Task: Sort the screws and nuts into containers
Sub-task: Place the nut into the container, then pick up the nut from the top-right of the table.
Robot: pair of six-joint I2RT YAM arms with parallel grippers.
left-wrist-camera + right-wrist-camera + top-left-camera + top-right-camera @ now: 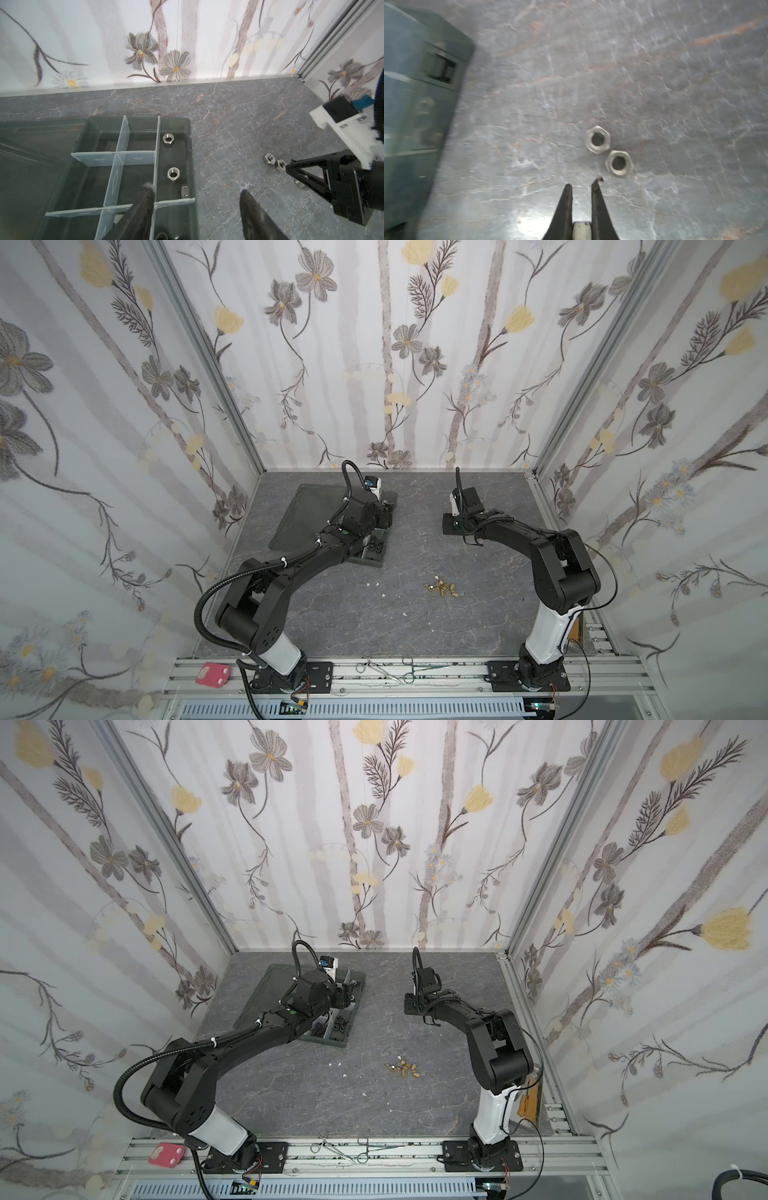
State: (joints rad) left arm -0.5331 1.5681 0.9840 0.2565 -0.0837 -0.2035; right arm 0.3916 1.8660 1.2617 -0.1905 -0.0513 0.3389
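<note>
Nearest the front edge of the grey marbled tabletop, a little right of its middle, a loose heap of small brass-gold pieces waits unsorted, well apart from both arms. Farther back, toward the left edge, lies the dark grey plastic organizer box with pale translucent dividers. One of its near cells holds black hex nuts. The left gripper hovers over the box's right wall with its jaws spread and empty. One finger hangs above the long cell where three shiny silver hex nuts lie.

Off the box's right side, in the far half of the tabletop, the right gripper is low over the surface. Its jaws are pressed nearly together with a small silver nut held between them. Two loose silver nuts lie flat just past its tips, touching or almost so.

The step looks like moving the loose nuts one by one. Once the held nut is set down, the jaws should open just wider than the next nut's flats, then shift until the nearer nut sits centred between the tips. They should then lower to meet the tabletop and close on two opposite flats. Coming in from the outer side may avoid nudging its neighbour. A thin, flat nut is likely to slip, so the lift should be slow. The left gripper should probably clear the silver cell before the drop.
</note>
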